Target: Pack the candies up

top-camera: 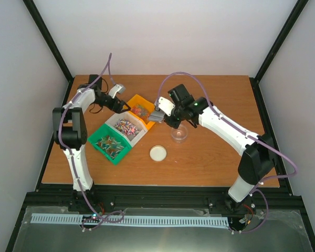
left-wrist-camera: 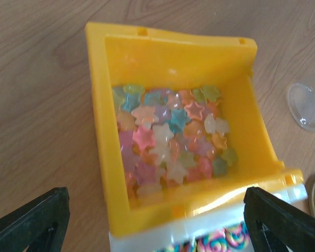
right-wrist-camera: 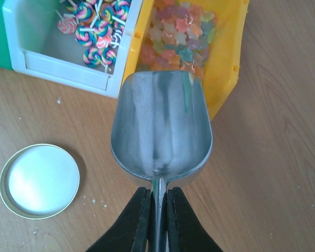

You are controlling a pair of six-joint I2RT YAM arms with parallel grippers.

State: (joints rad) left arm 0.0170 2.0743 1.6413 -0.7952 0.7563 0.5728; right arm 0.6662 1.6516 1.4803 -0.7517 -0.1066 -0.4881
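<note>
Right wrist view is showing the candies (right-wrist-camera: 181, 37) lying in the yellow bin (right-wrist-camera: 228, 79), the empty scoop (right-wrist-camera: 160, 131) poised at its lip, right gripper (right-wrist-camera: 157, 210) clamping the handle (right-wrist-camera: 157, 185); left wrist view is showing the left gripper (left-wrist-camera: 157, 220) gaping wide; driving low under the pile is looking wisest.

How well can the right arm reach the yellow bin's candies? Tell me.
Likely yes: the scoop in the right gripper sits at the yellow bin's open front, nothing between it and the candies.
</note>
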